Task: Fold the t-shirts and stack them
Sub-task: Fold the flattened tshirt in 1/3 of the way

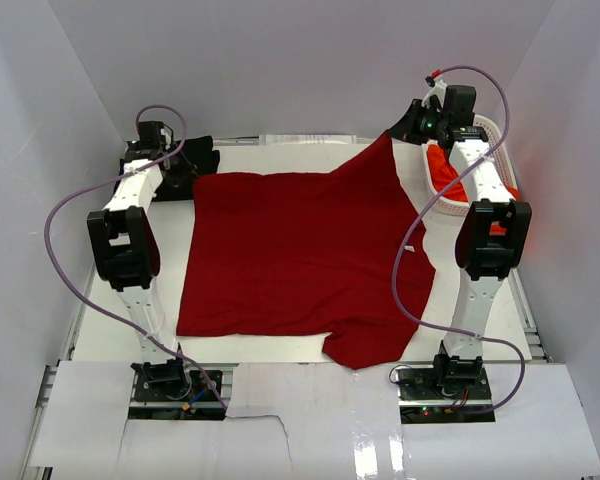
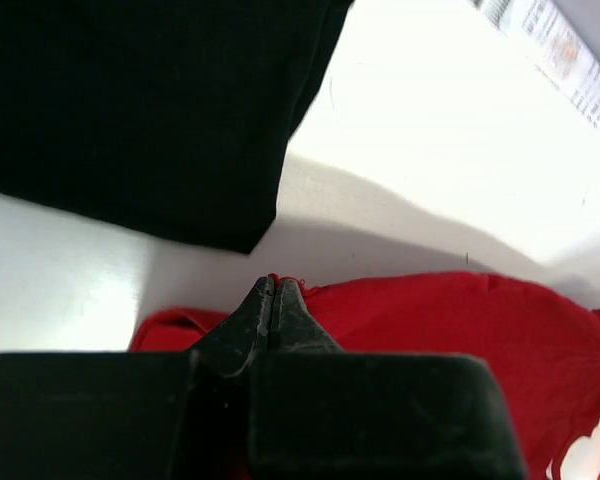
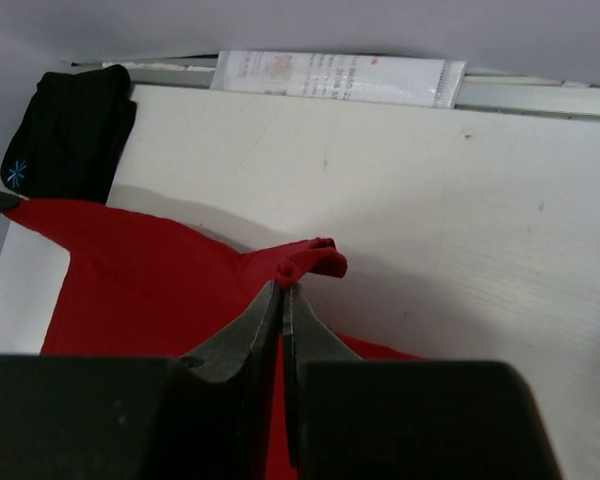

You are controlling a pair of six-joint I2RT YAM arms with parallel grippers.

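Observation:
The dark red t-shirt (image 1: 300, 255) lies spread over the middle of the table. My left gripper (image 1: 192, 172) is shut on its far left corner, and in the left wrist view the fingertips (image 2: 273, 287) pinch the red hem (image 2: 450, 330). My right gripper (image 1: 400, 128) is shut on the far right corner and holds it lifted, so the cloth slopes up. In the right wrist view a bunched red tip (image 3: 315, 260) sticks out past the gripper (image 3: 285, 292). The black t-shirt (image 1: 195, 155) lies folded at the far left, its blue print (image 3: 18, 170) showing. An orange-red t-shirt (image 1: 445, 170) sits in the basket.
The white slotted basket (image 1: 480, 130) stands at the far right, beside the right arm. A white printed strip (image 3: 330, 75) runs along the table's back edge. Grey walls close in the back and both sides. A purple cable loops off each arm.

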